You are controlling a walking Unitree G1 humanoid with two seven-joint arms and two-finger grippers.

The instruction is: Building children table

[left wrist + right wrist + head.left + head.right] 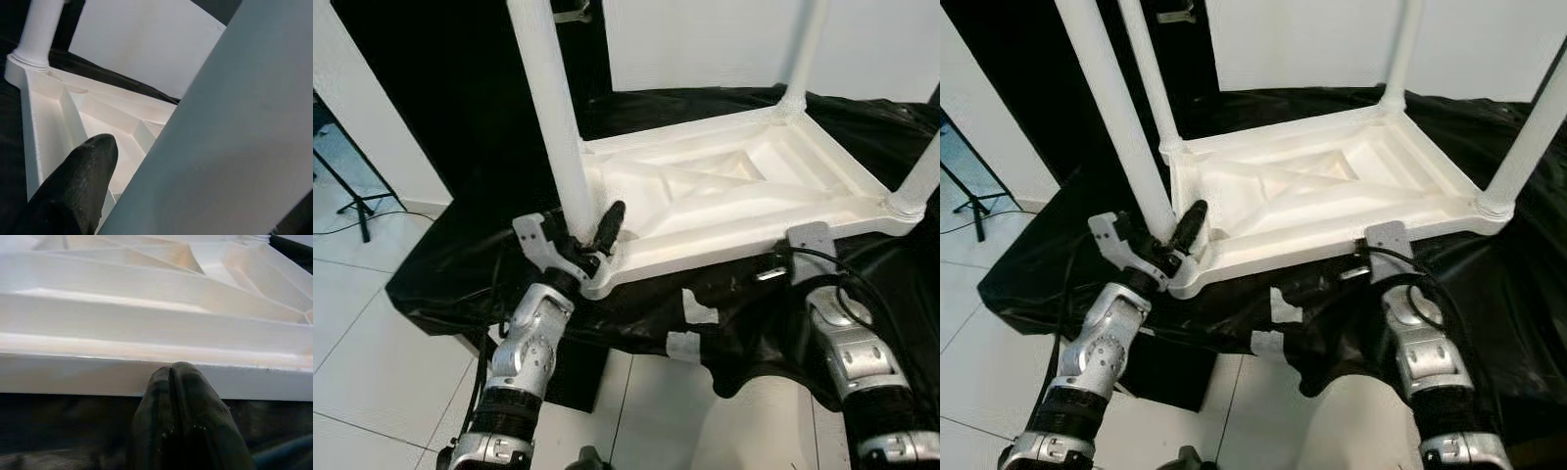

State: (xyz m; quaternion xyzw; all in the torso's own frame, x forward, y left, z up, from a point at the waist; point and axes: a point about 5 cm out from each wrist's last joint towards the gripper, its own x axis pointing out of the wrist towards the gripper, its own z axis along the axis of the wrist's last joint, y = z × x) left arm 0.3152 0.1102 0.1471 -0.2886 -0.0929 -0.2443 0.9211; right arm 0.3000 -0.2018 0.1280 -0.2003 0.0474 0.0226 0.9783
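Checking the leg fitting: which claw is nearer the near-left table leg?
Left. The left claw grips around that near-left leg at its base; the right claw, shut, rests against the tabletop's near edge, well away.

Both eye views look forward and down from the head onto the black-draped bench (460,255), sharing the upturned white table (1312,201). The left wrist camera sits very close against a table leg (234,127), facing the far corner. The right wrist camera looks low along the table's near edge, seemingly almost touching it.
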